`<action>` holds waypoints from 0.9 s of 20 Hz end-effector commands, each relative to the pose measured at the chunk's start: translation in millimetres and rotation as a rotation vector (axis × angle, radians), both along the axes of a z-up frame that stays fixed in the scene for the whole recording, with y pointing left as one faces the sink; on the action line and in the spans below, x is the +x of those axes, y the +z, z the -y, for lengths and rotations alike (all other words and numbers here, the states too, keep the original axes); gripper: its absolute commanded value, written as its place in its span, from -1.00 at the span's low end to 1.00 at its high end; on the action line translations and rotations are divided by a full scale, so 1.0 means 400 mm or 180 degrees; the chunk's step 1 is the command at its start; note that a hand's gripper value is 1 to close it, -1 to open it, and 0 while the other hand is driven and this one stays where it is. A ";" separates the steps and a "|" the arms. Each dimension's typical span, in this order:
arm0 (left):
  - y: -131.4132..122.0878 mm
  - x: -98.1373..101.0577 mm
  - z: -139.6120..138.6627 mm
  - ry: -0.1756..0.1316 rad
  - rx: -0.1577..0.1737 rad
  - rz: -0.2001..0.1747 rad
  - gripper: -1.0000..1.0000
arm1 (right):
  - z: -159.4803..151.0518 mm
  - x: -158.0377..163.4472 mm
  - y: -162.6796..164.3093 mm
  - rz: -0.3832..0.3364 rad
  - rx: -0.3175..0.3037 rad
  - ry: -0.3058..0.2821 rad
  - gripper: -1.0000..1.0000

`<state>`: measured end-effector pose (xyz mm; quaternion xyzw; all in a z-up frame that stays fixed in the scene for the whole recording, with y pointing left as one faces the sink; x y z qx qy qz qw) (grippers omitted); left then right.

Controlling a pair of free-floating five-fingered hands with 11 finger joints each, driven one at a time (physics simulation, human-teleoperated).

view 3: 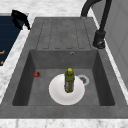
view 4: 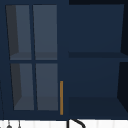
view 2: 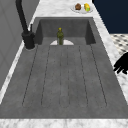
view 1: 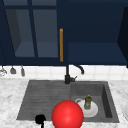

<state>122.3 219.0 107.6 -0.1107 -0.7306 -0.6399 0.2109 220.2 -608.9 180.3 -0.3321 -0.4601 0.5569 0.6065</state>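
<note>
A black hand (view 1: 40,119) hovers at the sink's front edge, in front of the ribbed drainboard (view 1: 45,97); by its place at the picture's left it is my left hand. The left side view has this hand (view 2: 122,64) over the front counter, fingers relaxed and hanging, holding nothing, and it also appears in the right side view (view 3: 19,17). A green bottle (view 3: 69,80) stands upright on a white plate (view 3: 56,93) in the basin. A big red ball (view 1: 67,114) sits low at the front, just left of the plate.
A black faucet (view 1: 68,75) rises behind the sink. A small red thing (view 3: 37,74) lies on the basin floor near its front wall. A dish of fruit (view 2: 82,7) rests on the right counter. Above, the glass cabinet door with a gold handle (view 4: 61,97) is closed; the right compartment (view 4: 96,82) stands open.
</note>
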 end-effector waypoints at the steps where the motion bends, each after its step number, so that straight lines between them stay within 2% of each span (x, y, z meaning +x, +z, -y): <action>1: 0.000 0.000 0.000 0.0000 0.0000 0.0000 0.00 | -0.018 0.009 0.052 0.0000 -0.0031 -0.0043 -1.00; 3: 0.000 0.000 0.000 0.0000 0.0000 0.0000 0.00 | -0.056 0.008 0.076 -0.0005 -0.0035 -0.0004 -1.00; 6: 0.000 0.000 0.000 0.0000 0.0000 0.0000 0.00 | -0.117 0.011 0.101 -0.0015 -0.0182 -0.0069 -1.00; 11: 0.000 0.000 0.000 0.0000 0.0000 0.0000 0.00 | -0.202 0.012 0.139 -0.0008 -0.0265 -0.0120 -1.00; 18: 0.000 0.000 0.000 0.0000 0.0000 0.0000 0.00 | -0.324 -0.014 0.127 0.0222 -0.0292 -0.0056 -1.00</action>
